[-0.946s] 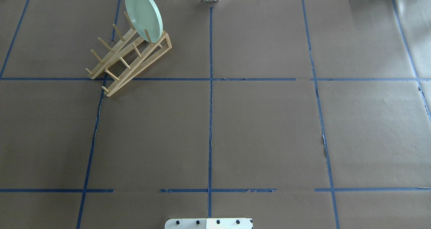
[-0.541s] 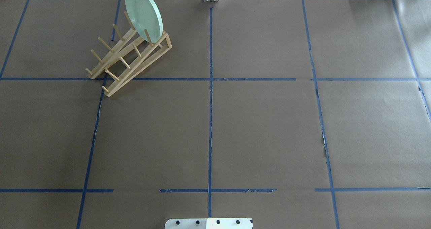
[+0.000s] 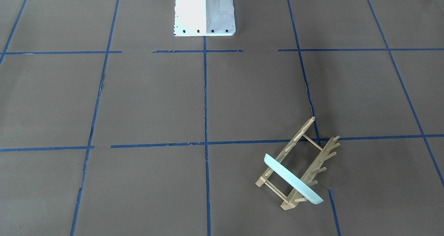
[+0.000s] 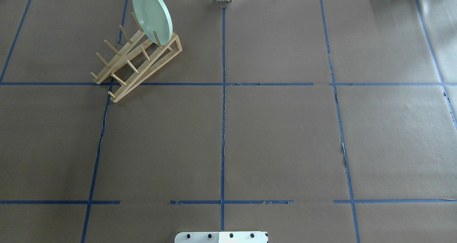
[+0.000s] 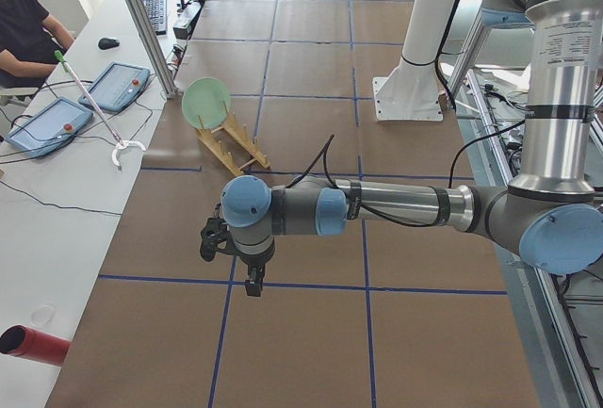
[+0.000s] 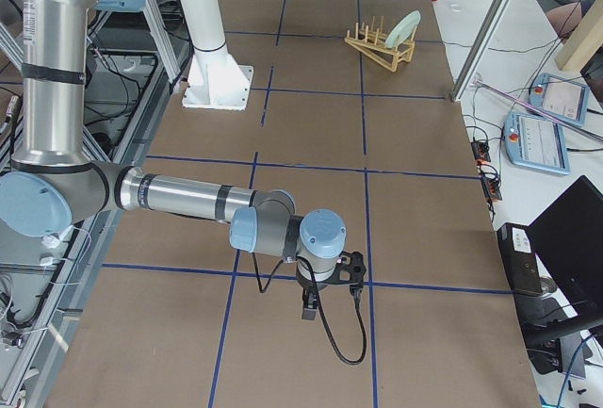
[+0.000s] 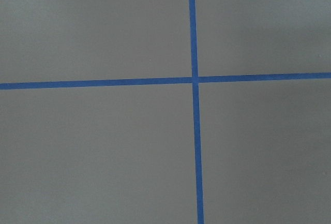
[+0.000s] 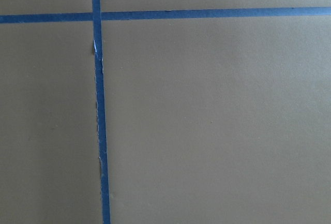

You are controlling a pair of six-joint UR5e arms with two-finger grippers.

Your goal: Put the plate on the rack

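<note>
Seated on edge, leaning, between the far-end pegs of the rack (image 4: 139,62), far left on the counter (image 4: 278,135): the plate (image 4: 152,15). Unchanged in place and tilt since the earlier frames. Stretched out low over bare counter, well apart from the rack: left end effector (image 5: 252,285) and right end effector (image 6: 306,312), both pointing down; both holding nothing; opening impossible to tell.

— What covers the table (image 4: 285,135)?
— Brown paper (image 4: 160,146), with blue tape (image 4: 223,128) marking a grid. The tape is ragged along some seams.
— And what stands on it?
— A wooden rack (image 4: 132,67) at ten o'clock from the centre, slanting across a tape crossing. The white base (image 4: 221,237) sits at six o'clock, on the middle line.
</note>
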